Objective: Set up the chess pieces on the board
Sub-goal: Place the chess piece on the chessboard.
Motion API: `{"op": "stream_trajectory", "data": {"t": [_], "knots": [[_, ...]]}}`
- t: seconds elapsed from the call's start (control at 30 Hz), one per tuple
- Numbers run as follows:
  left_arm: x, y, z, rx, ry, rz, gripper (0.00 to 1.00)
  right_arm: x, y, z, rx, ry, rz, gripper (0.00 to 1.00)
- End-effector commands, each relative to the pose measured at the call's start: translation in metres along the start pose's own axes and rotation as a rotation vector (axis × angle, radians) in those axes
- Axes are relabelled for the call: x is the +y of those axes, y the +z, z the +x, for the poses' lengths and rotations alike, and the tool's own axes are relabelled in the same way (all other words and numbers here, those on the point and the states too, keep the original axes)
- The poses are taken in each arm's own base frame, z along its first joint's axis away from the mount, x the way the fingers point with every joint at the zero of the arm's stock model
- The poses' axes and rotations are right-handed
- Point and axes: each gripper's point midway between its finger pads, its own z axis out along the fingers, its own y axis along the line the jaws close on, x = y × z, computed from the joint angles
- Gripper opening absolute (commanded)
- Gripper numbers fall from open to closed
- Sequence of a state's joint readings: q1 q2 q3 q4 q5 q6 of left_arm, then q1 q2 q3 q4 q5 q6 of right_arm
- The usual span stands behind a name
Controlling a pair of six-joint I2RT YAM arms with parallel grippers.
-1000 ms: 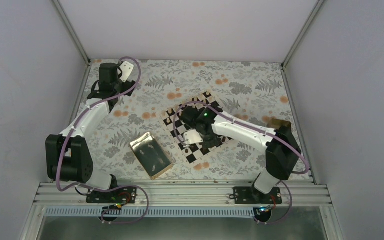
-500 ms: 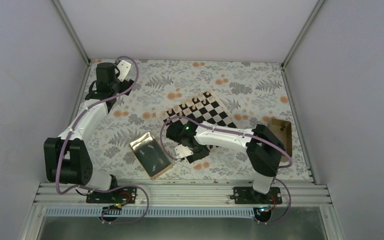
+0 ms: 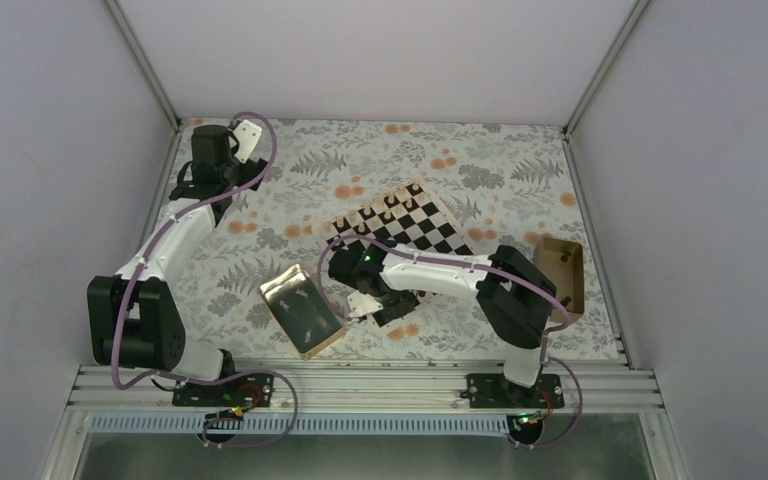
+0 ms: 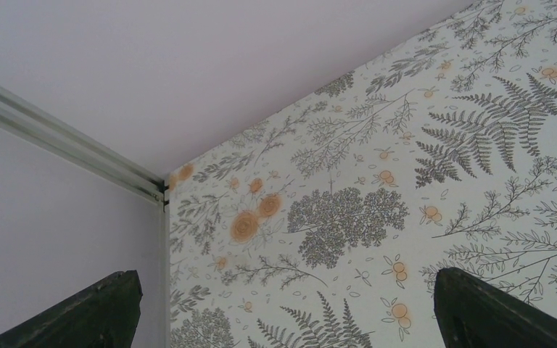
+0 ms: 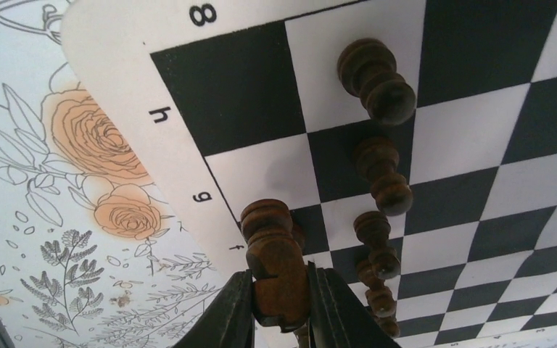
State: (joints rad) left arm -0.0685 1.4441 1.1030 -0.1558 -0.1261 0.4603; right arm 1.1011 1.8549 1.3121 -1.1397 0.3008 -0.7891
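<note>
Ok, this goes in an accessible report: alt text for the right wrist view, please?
The right gripper is shut on a dark chess piece at the board's lettered edge, near f and g. A row of dark pieces stands one square in from that edge; flowered tablecloth shows at left.

Fern-print tablecloth (image 4: 377, 167) (wide-spread fingers (image 4: 482, 312))

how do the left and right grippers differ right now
The left gripper is open and empty; the right gripper is shut on a dark chess piece. The left gripper is over the floral tablecloth near the far wall corner; the right gripper is at the lettered edge of the board. Both have dark two-finger jaws.
</note>
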Motion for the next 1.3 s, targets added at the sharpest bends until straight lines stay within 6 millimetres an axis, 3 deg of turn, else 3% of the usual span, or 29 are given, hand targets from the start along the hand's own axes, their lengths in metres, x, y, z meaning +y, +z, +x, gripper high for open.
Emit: {"op": "stream_trajectory", "data": {"t": [0.0,0.83,0.97,1.17,1.27], "knots": [[0.005,-0.011,-0.007,-0.028,-0.004,0.0,1.0,-0.004,0.002,-0.008,0.002,0.006,0.015,0.14],[0.001,-0.008,-0.007,-0.036,-0.006,0.018,1.0,0.005,0.015,-0.01,0.022,-0.004,-0.033,0.19],[0.001,-0.008,-0.008,-0.037,-0.006,0.019,1.0,0.005,0.015,-0.009,0.023,0.0,-0.031,0.23],[0.001,-0.008,-0.009,-0.041,-0.006,0.02,1.0,0.004,0.006,-0.005,0.016,0.015,-0.021,0.41],[0.0,-0.009,-0.01,-0.045,-0.007,0.024,1.0,0.003,0.001,-0.001,0.011,0.023,-0.008,0.43]]}}
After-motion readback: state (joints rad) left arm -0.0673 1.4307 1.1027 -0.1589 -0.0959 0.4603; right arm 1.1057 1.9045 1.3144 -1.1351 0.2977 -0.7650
